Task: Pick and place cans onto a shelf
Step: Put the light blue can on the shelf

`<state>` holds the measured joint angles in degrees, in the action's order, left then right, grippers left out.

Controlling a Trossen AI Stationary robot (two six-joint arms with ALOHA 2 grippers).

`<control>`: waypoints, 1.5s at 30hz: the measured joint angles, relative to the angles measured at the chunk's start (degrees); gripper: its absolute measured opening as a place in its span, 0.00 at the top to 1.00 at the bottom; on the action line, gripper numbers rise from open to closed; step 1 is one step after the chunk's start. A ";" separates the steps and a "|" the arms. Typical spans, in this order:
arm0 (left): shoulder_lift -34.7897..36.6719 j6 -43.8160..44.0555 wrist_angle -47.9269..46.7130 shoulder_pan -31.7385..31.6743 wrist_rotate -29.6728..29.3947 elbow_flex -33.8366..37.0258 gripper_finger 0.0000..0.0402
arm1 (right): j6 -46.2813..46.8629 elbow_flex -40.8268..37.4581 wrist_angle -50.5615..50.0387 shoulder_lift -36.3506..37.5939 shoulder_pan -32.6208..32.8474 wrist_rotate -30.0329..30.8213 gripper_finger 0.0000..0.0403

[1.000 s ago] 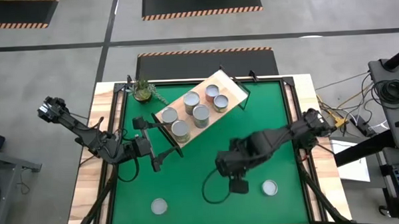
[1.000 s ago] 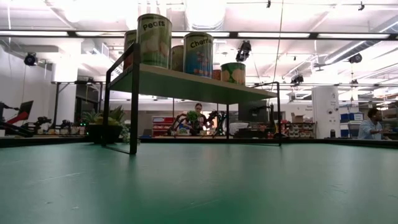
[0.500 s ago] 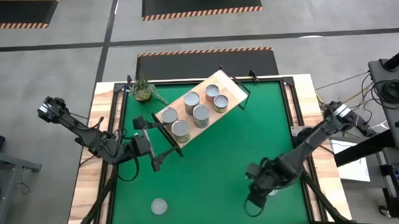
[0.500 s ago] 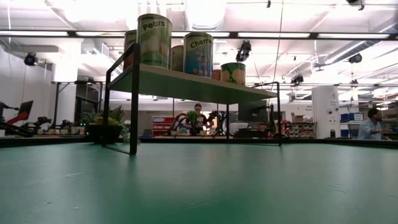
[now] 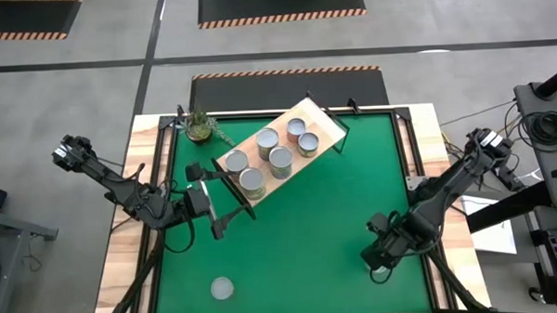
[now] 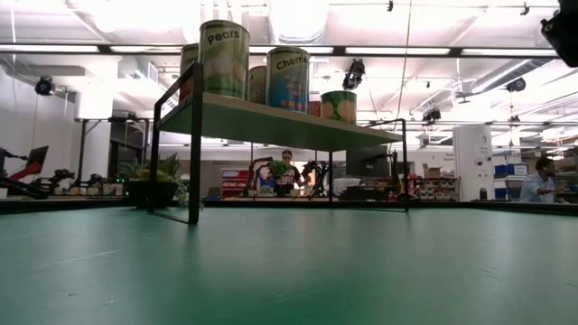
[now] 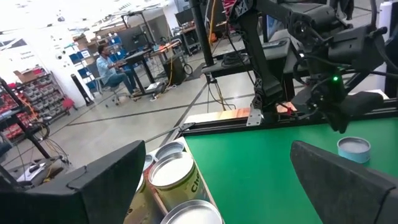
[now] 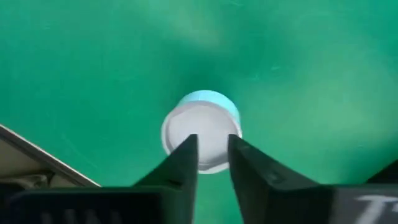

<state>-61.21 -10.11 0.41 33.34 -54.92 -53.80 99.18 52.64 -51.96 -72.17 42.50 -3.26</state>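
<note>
Six cans stand on the shelf; a seventh lower left. Right gripper, fingers narrow, hangs above an eighth, perhaps clear of it. Left gripper spread wide, mid-left.

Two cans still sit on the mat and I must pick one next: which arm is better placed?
Right, probably. The right hand hangs directly above a can near the mat's right front corner, fingers narrowly parted. The left hand waits beside the shelf, apart from the other loose can.

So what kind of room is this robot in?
Probably a robotics lab or workshop: shelving with bins, a person at a desk, and the shelf of cans on a green table mat.
</note>
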 joint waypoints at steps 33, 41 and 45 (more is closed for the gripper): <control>0.02 0.13 -0.44 0.00 0.00 0.00 0.05 | -1.71 0.53 6.24 -13.45 0.39 -4.23 0.10; 0.02 0.13 -0.44 0.00 0.00 0.00 0.05 | -1.64 0.55 6.14 -13.40 0.35 -2.95 0.30; 0.02 0.13 -0.44 0.00 0.00 0.00 0.05 | -1.27 0.55 5.99 -13.11 0.35 -2.93 0.36</control>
<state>-61.19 -9.98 -0.03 33.34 -54.92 -53.80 97.91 53.19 -45.97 -85.29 42.85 -6.19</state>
